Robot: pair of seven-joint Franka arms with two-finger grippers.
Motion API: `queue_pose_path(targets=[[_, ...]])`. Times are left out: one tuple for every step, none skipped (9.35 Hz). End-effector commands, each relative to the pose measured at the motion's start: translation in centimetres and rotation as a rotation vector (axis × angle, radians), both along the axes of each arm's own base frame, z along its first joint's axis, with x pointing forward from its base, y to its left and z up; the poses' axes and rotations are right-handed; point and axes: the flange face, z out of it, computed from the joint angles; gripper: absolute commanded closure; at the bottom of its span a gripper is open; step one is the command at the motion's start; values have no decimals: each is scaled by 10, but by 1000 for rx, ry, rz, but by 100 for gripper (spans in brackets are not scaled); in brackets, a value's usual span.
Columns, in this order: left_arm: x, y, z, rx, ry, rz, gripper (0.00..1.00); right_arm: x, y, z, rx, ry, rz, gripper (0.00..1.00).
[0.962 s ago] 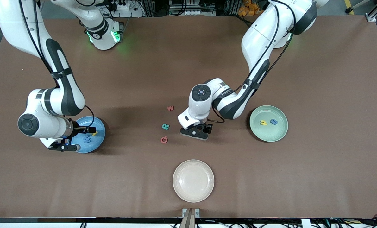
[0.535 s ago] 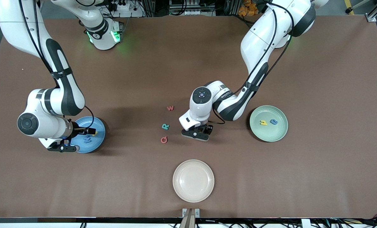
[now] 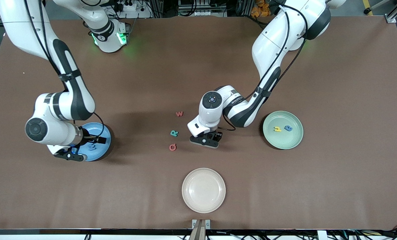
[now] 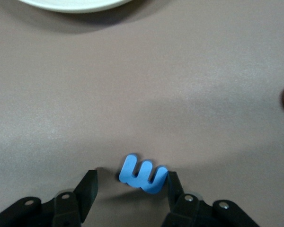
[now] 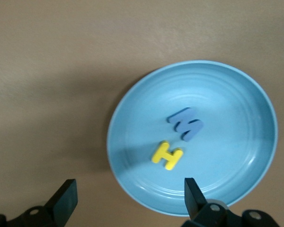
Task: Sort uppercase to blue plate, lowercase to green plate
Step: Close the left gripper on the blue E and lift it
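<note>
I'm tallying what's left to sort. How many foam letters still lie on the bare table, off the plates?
4. The w, R and Q lie mid-table, Q nearest the front camera; the blue m sits between the left gripper's fingers. None seems hidden.

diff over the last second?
The left end effector has narrowed around the blue m on the table; one finger touches it, not lifted. The right end effector drifted slightly toward the table's middle above the blue plate, open. Loose letters and all plates stayed put.
</note>
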Motion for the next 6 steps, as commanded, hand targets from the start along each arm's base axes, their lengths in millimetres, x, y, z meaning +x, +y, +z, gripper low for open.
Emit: queue_pose_path(targets=[[-2,-9,-5,-7,-27,18,35,6,-7,11,4,-60,-68,0],[-2,-8,-7,-6,-25,20,39,8,-16,11,4,-76,-84,0],[-3,-9,-8,-6,-25,19,40,10,-27,7,3,-85,-101,0],[-4,-10,-8,-6,-23,22,42,12,-32,8,4,-107,-108,0],[-5,-11,-9,-7,-22,34,46,14,-41,10,4,-118,-116,0],[-7,-12,-9,-8,-21,34,46,14,-42,10,4,-119,-117,0]])
